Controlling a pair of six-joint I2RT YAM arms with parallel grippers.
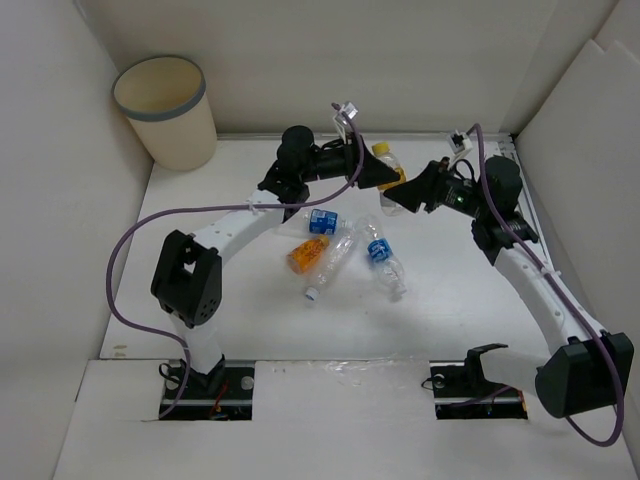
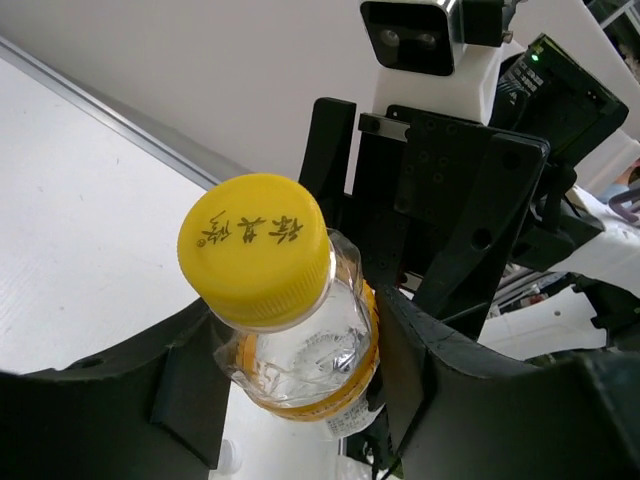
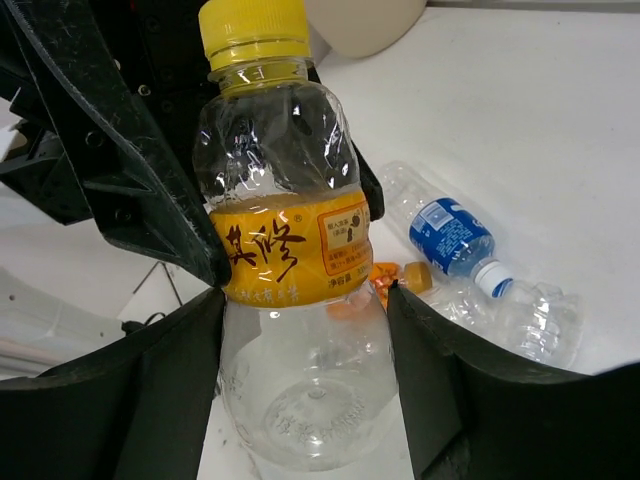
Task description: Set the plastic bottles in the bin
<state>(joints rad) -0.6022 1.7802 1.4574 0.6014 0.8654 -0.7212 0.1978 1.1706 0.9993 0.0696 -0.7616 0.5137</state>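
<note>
Progress: no bottle is showing inside the bin (image 1: pixel 166 112), which is standing at the far left corner of the worktop (image 1: pixel 450 330). The task is judged to be at an early stage.

One yellow-capped bottle (image 1: pixel 384 163) is being held upright, off the surface, near the far edge and slightly right of its middle. The left gripper (image 2: pixel 300 400) is pressing its fingers (image 2: pixel 185 395) against both sides of the labelled waist. The right gripper (image 3: pixel 305 400) is closing on the lower body from the opposite side. Both appear clamped on it, which suggests a handover.

Four bottles are lying loose around the middle of the worktop:
- a blue-labelled bottle (image 1: pixel 321 221)
- an orange-filled bottle (image 1: pixel 307 255)
- a clear bottle (image 1: pixel 335 262)
- a second blue-labelled bottle (image 1: pixel 382 255)

All four are awaiting transfer.

Limits of view:
- The bin's floor is lying below the sightline, so its contents cannot be confirmed.
- How firmly either gripper is squeezing is not showing.
- The loose bottles are crowding together, so any contact between them is hard to judge.
- No red cap is showing.
</note>
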